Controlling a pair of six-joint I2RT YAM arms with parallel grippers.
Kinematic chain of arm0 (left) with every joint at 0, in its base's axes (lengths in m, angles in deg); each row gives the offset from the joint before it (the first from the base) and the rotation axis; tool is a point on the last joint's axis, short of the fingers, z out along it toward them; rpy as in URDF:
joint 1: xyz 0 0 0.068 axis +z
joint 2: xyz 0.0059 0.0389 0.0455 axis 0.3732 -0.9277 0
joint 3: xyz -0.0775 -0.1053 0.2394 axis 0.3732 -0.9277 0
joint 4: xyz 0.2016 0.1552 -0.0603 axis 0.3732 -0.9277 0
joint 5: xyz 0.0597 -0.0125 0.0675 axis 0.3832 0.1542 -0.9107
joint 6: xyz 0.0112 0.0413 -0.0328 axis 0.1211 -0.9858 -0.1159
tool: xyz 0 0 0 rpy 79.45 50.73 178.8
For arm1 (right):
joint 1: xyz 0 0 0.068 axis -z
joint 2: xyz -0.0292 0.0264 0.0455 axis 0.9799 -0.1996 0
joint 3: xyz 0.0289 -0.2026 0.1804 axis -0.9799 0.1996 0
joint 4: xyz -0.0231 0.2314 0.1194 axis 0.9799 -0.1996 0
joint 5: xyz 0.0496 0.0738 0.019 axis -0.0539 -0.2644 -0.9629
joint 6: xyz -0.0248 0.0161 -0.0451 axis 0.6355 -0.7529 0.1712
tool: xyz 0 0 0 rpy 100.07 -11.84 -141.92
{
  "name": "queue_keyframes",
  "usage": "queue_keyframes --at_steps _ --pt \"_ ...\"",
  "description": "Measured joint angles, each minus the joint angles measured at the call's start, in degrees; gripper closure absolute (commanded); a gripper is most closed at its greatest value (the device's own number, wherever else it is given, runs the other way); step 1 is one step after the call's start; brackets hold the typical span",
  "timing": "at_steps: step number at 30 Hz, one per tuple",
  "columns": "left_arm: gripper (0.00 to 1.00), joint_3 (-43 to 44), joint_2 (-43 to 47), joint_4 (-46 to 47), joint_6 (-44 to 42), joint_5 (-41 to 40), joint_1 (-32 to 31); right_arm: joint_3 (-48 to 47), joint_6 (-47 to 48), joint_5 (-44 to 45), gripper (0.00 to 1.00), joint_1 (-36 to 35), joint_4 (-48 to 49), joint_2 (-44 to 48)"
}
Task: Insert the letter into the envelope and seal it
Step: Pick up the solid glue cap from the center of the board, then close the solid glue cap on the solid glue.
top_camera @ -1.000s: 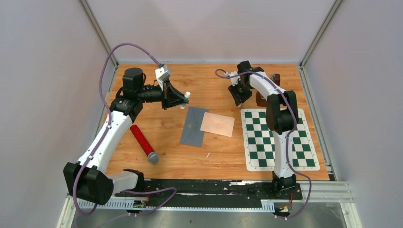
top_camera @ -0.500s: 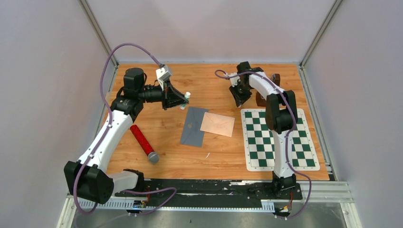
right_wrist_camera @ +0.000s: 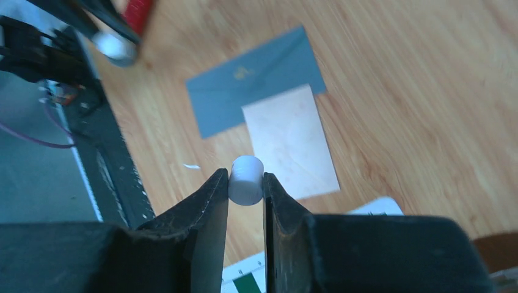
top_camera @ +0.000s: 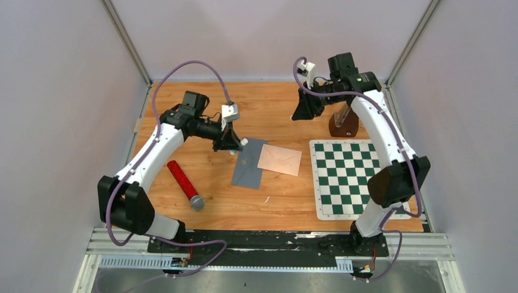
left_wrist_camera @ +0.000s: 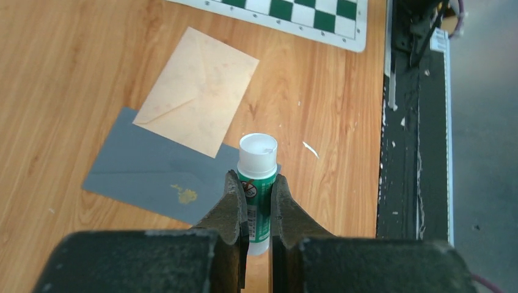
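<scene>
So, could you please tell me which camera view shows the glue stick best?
The left wrist view: the glue stick sits centred and close, clamped between the left fingers, green label and white top clear. The top external view shows only its two small ends. The right wrist view shows only a white cap.

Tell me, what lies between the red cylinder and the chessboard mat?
In the top view, a grey envelope lies there, with a peach envelope overlapping its right edge, on the side towards the mat.
</scene>
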Motion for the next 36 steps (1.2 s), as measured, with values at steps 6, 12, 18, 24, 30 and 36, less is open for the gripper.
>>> queue_keyframes --at_steps 6,12,18,24,30,36 --pt "1.00 0.63 -1.22 -4.74 -8.35 -3.72 -5.42 -5.14 -4.94 -9.05 1.00 -4.79 -0.37 5.09" --pt "1.00 5.97 -4.72 -7.08 -10.32 -4.07 -7.76 -3.72 -5.60 -12.04 1.00 -10.36 -1.25 4.66" --pt "1.00 7.13 -5.44 -4.94 -9.53 -4.20 -8.46 -4.24 -6.27 -12.24 1.00 -11.56 -1.36 2.49" --pt "1.00 8.20 -5.40 -3.02 -7.78 -5.03 -10.05 -4.24 -6.71 -9.55 1.00 -12.68 -1.16 0.94" --pt "1.00 9.38 -5.33 -0.79 -4.92 -5.05 -10.38 -4.26 -7.67 -8.04 1.00 -14.25 0.20 0.96" --pt "1.00 9.38 -5.33 1.49 -1.14 -4.92 -10.38 -4.26 -8.37 -7.15 1.00 -14.80 1.18 0.96"
